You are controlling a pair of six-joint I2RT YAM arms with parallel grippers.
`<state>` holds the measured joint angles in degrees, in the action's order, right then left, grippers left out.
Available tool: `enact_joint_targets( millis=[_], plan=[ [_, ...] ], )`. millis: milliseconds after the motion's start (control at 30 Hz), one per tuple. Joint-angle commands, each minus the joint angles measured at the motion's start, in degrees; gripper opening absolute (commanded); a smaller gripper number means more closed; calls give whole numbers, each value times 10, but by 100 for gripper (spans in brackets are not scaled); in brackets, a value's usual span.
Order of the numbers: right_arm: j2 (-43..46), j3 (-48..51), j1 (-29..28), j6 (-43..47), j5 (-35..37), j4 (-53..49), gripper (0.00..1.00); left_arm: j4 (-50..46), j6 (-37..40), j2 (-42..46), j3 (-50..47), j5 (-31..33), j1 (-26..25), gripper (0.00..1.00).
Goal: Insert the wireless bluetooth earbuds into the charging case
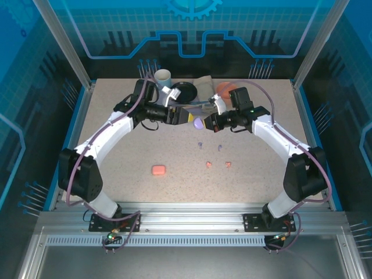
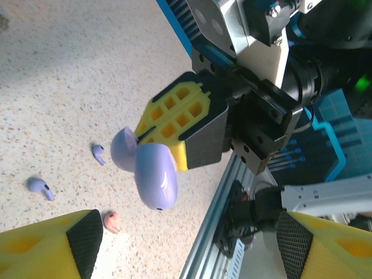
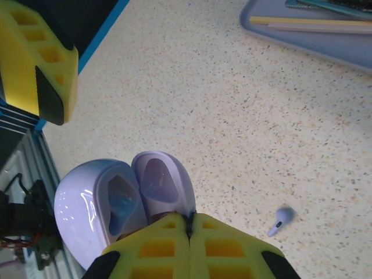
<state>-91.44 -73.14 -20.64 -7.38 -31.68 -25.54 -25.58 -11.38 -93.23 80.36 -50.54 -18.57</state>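
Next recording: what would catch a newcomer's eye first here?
The open lilac-purple plastic charging case, pinched in the right gripper above the table centre. The left gripper stands open facing it. Below them in the top view, two tiny lilac earbuds and two salmon-pink earbuds lie loose on the speckled tabletop, a salmon-pink case to their left.

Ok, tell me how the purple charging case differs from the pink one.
The purple case is hinged open, with both halves showing, while the pink case looks closed. The purple case is clamped in the right pincer above the table, whereas the pink case lies free on it. The purple case is lilac and the pink case is salmon. Both are small, rounded, pebble-like cases.
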Motion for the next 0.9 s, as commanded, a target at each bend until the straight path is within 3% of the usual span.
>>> enact_joint_targets(
  millis=[0,133,300,867],
  plan=[
    [21,-26,-17,65,10,-41,0,-132,83,-41,47,-67,1,81],
    [19,-41,-32,103,34,-67,0,-202,122,-85,83,-88,-1,83],
    [13,-43,-39,115,46,-67,0,-209,125,-103,92,-90,-2,82],
    [-7,-57,-61,120,49,-72,0,-206,126,-151,115,-101,-27,63]
  ],
)
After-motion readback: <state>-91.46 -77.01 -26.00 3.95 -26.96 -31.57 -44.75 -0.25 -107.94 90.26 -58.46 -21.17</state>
